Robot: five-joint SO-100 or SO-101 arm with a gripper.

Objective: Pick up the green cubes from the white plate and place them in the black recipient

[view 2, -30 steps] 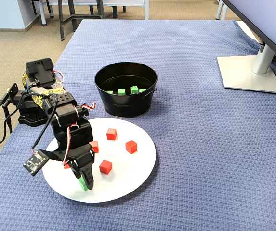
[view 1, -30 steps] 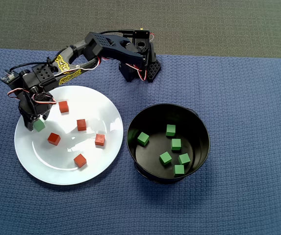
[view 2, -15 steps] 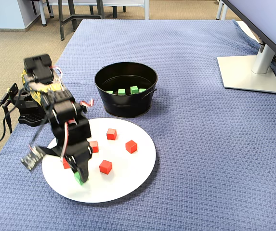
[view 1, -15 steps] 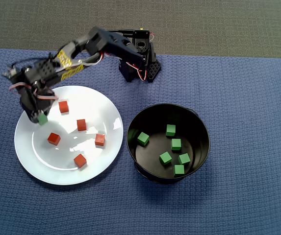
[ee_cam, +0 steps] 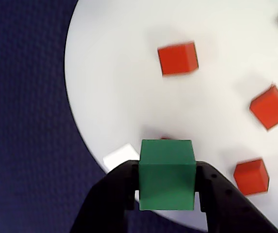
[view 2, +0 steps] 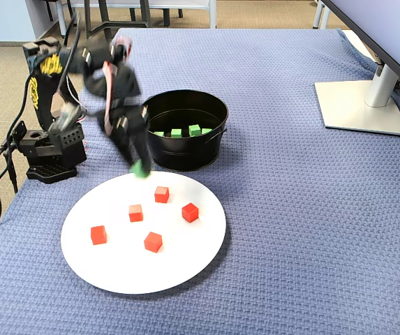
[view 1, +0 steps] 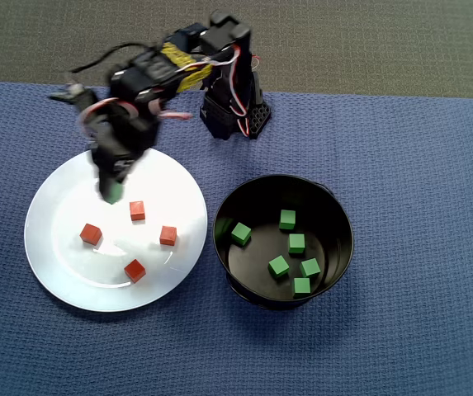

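My gripper is shut on one green cube, its black fingers pressed on both sides. In the overhead view the gripper hangs above the upper part of the white plate. The fixed view shows the held cube lifted over the plate's far rim, just left of the black recipient. Several green cubes lie inside the recipient. Only red cubes rest on the plate.
The arm's base stands behind plate and recipient at the blue cloth's far edge. A monitor stand sits at the right in the fixed view. Red cubes are scattered across the plate's middle.
The arm has risen off the plate's left part with the green cube held and swung right toward the black recipient. The red cubes have not moved.
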